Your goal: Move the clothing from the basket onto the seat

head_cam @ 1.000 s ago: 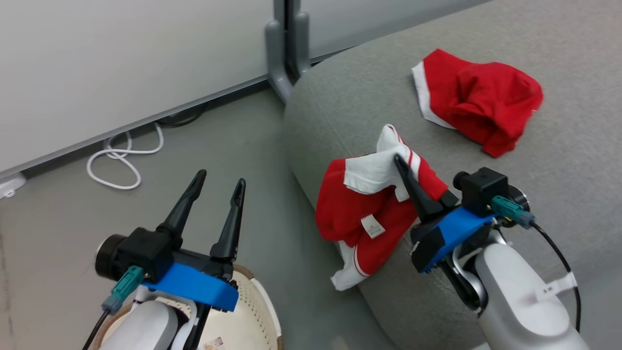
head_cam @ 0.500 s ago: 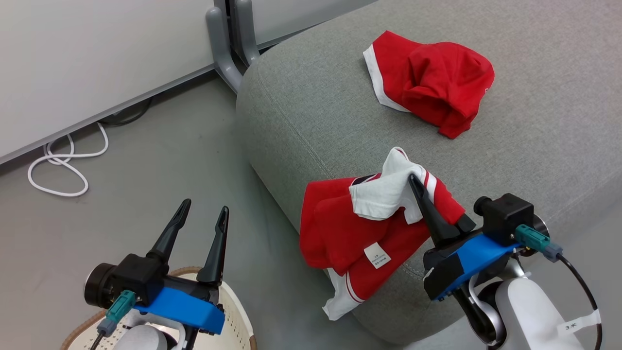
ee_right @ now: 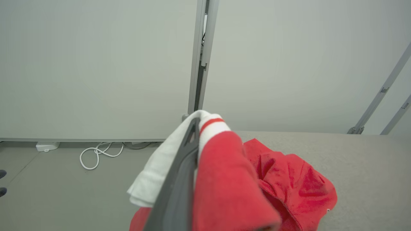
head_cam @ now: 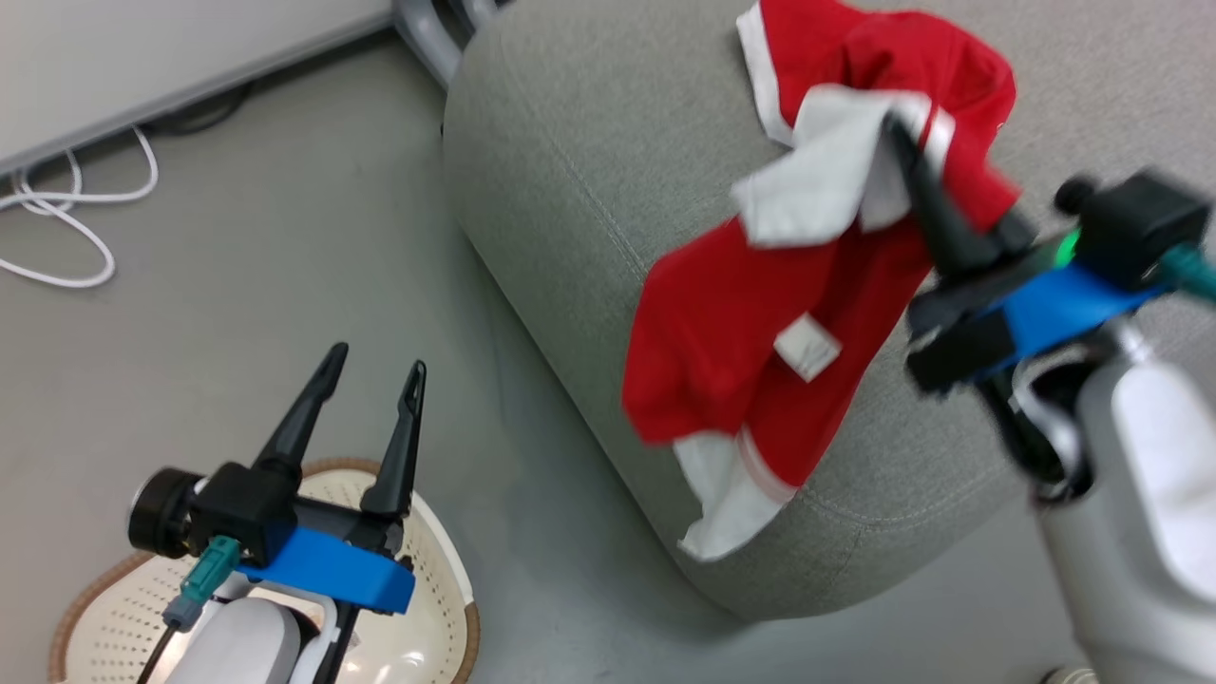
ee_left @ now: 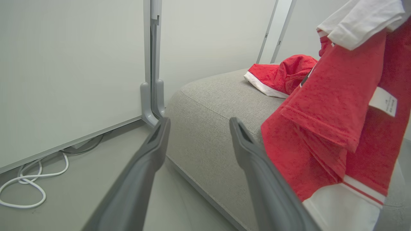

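Head view: the right gripper (head_cam: 907,142) pinches a red garment (head_cam: 731,361) high, likely to clear the seat (head_cam: 570,171) edge; the other garment (head_cam: 845,47) lies on the seat; the left gripper (head_cam: 375,366) gapes above the basket (head_cam: 432,570).

This looks like a bare test room or lab set rather than a home. Ahead of the left gripper (head_cam: 376,359) stand plain pale partition panels (ee_left: 64,80) joined by a grey metal post (ee_left: 151,64) with a splayed foot, on a smooth grey floor (head_cam: 237,237). A loose white cable (head_cam: 57,233) loops at the panels' base, beyond and left of its fingertips, while the grey upholstered seat (head_cam: 570,171) to its right and the basket (head_cam: 442,589) beneath it add a staged domestic touch.
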### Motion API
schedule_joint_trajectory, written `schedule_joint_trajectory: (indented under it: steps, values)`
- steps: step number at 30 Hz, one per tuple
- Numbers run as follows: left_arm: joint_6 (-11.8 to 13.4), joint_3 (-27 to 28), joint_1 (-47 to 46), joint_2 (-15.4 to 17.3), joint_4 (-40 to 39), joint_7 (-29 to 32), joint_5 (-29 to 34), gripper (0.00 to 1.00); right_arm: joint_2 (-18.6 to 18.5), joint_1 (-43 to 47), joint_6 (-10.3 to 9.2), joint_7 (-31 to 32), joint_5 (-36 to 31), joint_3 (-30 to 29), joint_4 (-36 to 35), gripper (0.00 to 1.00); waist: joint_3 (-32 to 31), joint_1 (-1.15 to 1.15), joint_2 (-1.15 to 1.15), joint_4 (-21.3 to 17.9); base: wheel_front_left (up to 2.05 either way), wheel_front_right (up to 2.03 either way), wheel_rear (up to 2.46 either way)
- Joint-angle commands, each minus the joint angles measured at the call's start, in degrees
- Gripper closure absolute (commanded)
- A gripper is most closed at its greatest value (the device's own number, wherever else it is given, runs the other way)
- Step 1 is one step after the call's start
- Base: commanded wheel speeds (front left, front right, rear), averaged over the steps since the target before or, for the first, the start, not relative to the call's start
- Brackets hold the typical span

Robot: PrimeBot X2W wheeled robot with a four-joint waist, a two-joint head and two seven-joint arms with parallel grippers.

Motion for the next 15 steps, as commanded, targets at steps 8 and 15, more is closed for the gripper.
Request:
schedule_joint_trajectory:
  steps: [8,15]
  values:
    - [0.1,0.9,-5.6,3.6,-4.0,1.5,2.6,0.00,-7.2,-18.3,0.00,5.3,6.7,-8.3,-2.7,1.00,11.5,0.00,-0.01,1.3,0.00,0.00,0.00]
    - [-0.2,1.0,-8.9,7.3,-10.7,5.8,4.6,0.00,-13.5,-31.9,0.01,3.5,9.1,-18.3,4.9,1.00,20.0,0.00,-0.01,2.2,0.00,0.00,0.00]
